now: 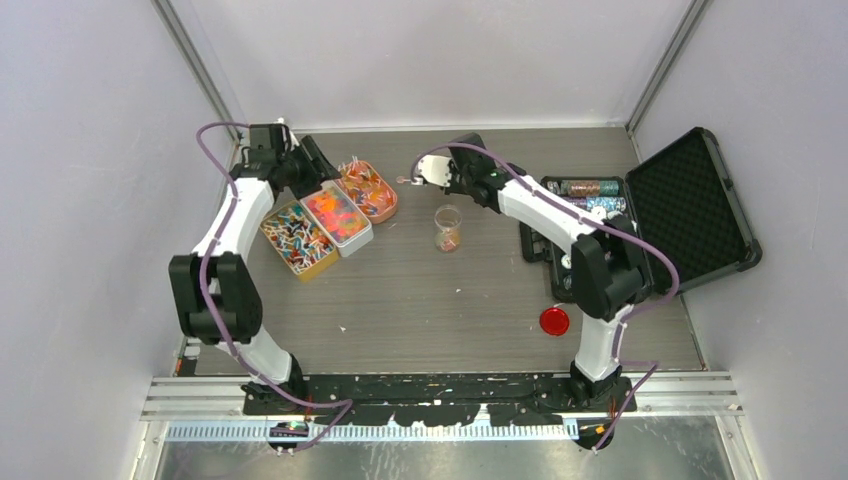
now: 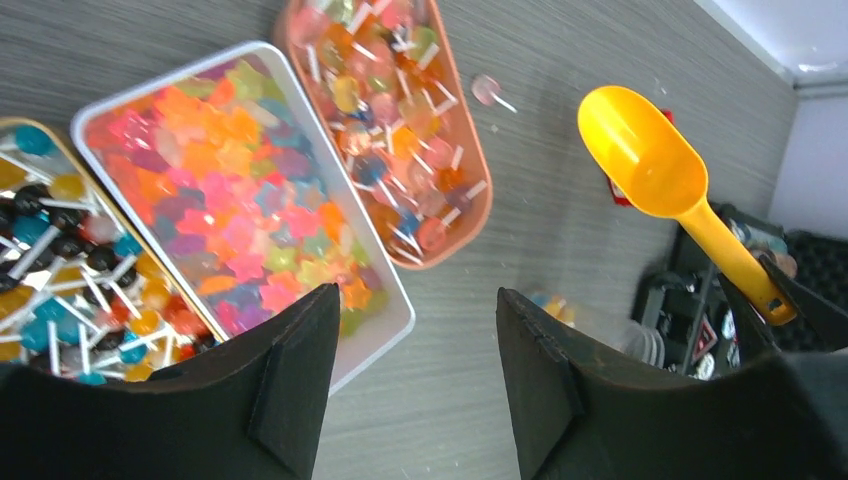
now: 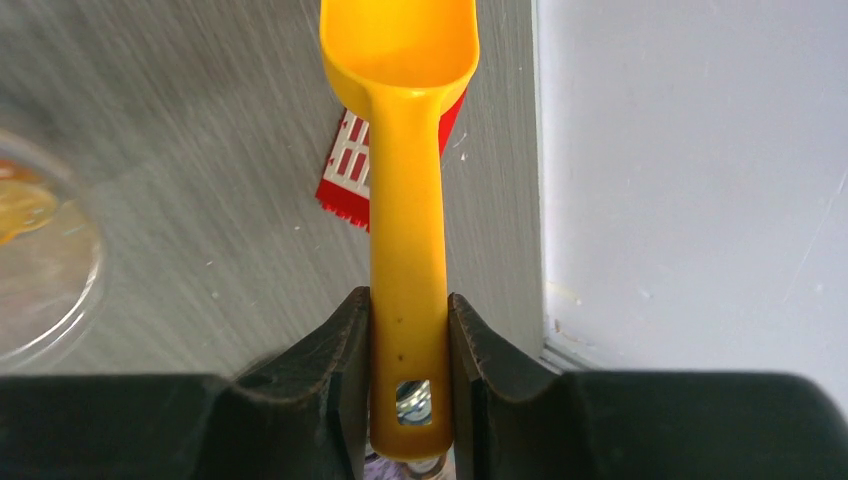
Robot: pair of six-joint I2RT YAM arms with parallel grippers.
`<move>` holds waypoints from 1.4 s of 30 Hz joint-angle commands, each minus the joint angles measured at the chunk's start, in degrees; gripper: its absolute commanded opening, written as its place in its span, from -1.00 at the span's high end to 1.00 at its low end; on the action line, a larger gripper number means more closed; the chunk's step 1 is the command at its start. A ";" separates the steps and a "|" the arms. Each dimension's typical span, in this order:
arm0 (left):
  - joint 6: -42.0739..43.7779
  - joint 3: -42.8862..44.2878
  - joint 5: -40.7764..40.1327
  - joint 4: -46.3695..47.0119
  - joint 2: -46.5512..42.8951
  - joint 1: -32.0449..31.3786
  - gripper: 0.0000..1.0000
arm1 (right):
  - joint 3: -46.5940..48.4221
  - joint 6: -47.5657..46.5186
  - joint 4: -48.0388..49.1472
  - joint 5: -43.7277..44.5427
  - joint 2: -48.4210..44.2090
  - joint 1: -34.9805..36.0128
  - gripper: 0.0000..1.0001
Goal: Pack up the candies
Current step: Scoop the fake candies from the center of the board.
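Scoop [image 3: 410,200] clamped in right gripper [image 3: 408,320] | left gripper [image 2: 417,310] spread wide near candies [image 2: 240,200]

left arm [image 1: 232,228], right arm [image 1: 548,218]: white shells on the long links, black blocky joints at elbow and wrist. cabling: one purple cable [image 1: 220,125] looped along the left arm, a second cable [image 1: 676,283], also purple, along the right. left gripper [image 2: 415,375], right gripper [image 3: 410,330]: two matte black fingers [image 2: 300,380] each, wedge-shaped, flat inner faces. bases [image 1: 272,380]: black, on a black rail [image 1: 430,385].
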 commanded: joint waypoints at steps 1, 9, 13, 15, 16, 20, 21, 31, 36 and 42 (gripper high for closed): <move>0.88 3.55 1.23 1.90 4.86 4.19 -0.17 | 6.35 -7.30 5.89 1.05 3.67 -1.62 1.00; 0.71 7.47 3.61 3.10 12.69 6.35 -0.07 | 9.92 -13.88 2.24 -5.56 8.66 -3.31 1.00; 1.01 13.10 3.58 0.49 17.63 6.41 -0.06 | 12.50 -15.32 -0.69 -10.44 9.77 -4.28 1.00; 1.38 15.54 3.48 -0.61 19.51 6.41 -0.06 | 13.73 -16.21 -2.38 -11.80 10.72 -4.57 1.00; 1.46 16.57 3.33 -1.00 20.56 6.47 -0.06 | 14.45 -16.37 -2.80 -12.52 11.23 -4.79 1.00; 1.41 19.66 3.26 -1.87 22.91 6.81 -0.06 | 17.23 -17.73 -5.46 -14.46 13.81 -5.11 1.00; 1.34 20.22 3.29 -1.93 23.38 6.79 -0.06 | 18.13 -18.38 -7.14 -14.45 14.61 -5.15 1.00; 2.35 27.00 4.36 -4.46 29.69 6.97 -0.06 | 21.79 -20.72 -9.53 -20.65 18.63 -5.15 1.00; 2.62 29.58 3.23 -5.42 31.95 7.60 0.00 | 22.56 -20.36 -9.34 -24.02 19.43 -5.33 1.00; 4.18 33.47 2.47 -8.87 34.84 8.21 0.09 | 22.58 -19.27 -9.06 -29.70 20.35 -5.98 1.00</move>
